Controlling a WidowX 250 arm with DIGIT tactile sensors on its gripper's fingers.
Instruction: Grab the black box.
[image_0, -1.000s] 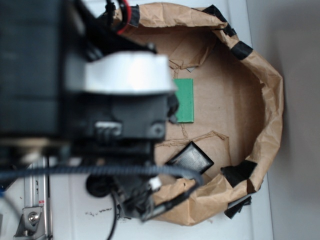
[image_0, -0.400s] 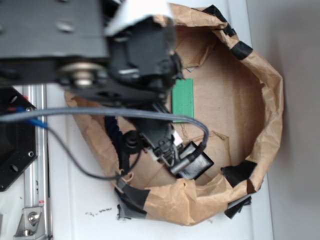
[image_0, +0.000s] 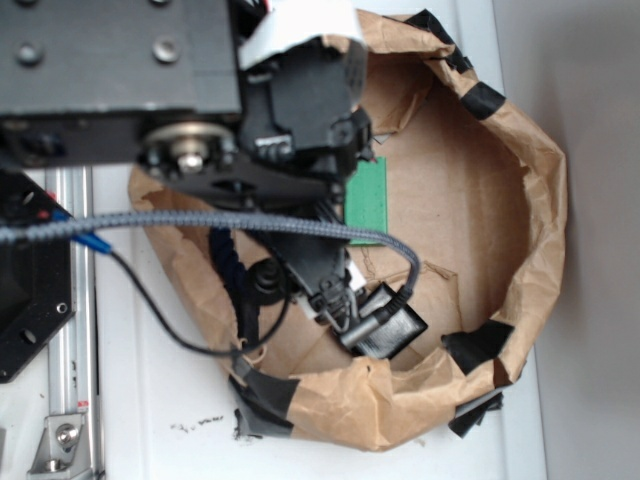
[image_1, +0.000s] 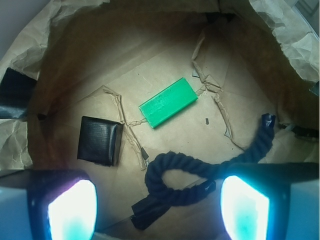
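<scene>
The black box (image_1: 100, 140) lies flat on the brown paper floor of the bag, at the left in the wrist view. In the exterior view the black box (image_0: 398, 330) sits near the bag's lower wall, partly covered by the wrist's cable plug. My gripper (image_1: 157, 210) hangs above the floor, open, its two glowing pads (image_1: 72, 210) wide apart at the bottom corners. Nothing is held between them. The box is ahead and slightly right of the left pad, not between the fingers. In the exterior view the gripper (image_0: 315, 280) is mostly masked by the arm.
A flat green block (image_1: 167, 102) lies mid-floor, right of the box. A dark rope (image_1: 200, 175) loops on the floor under and between the fingers. The crumpled paper bag wall (image_0: 540, 200) with black tape patches (image_0: 478, 345) rings the floor.
The arm has swung away from the camera and the gripper has come over the bag, next to the box. In the last half second it shifted only slightly.
</scene>
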